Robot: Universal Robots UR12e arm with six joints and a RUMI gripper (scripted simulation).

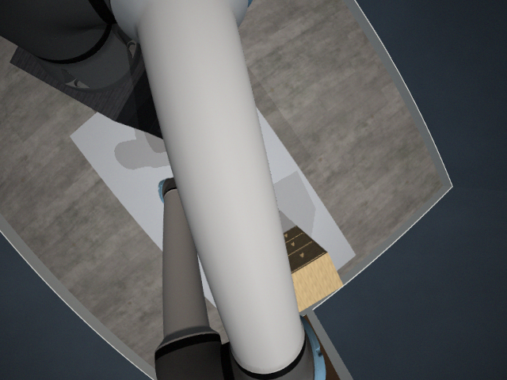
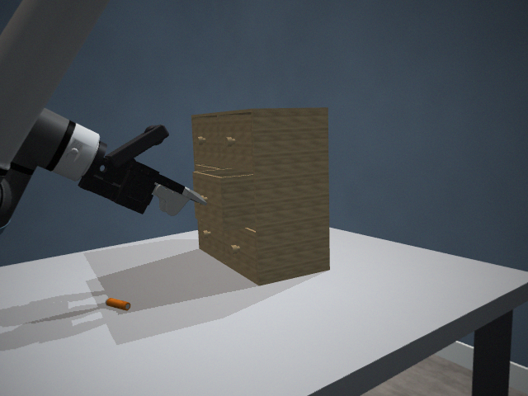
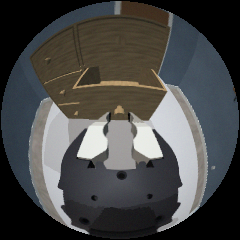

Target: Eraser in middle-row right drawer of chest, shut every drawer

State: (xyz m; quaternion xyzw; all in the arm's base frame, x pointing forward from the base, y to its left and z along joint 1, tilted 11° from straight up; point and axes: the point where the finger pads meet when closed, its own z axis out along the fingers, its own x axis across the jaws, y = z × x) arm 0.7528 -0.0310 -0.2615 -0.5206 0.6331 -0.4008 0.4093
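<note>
The wooden chest (image 1: 317,282) (image 2: 292,191) (image 3: 120,42) stands upright on the table. The right drawer of the middle row (image 2: 238,202) (image 3: 145,104) is pulled partly out; the part of its inside that shows in the wrist view has nothing visible in it. My gripper (image 2: 206,203) (image 3: 119,112) is slightly open, its fingers a narrow gap apart at that drawer's front. The drawer's knob (image 3: 119,109) is at the gap between the fingertips, not clamped. The arm hides the gripper in the top view. I see no eraser in any view.
An orange cylinder (image 2: 118,304) lies on the white table (image 2: 384,298) in front of the chest. The other drawers look shut. The white arm link (image 1: 221,184) covers much of the table in the top view. A wall stands behind the chest.
</note>
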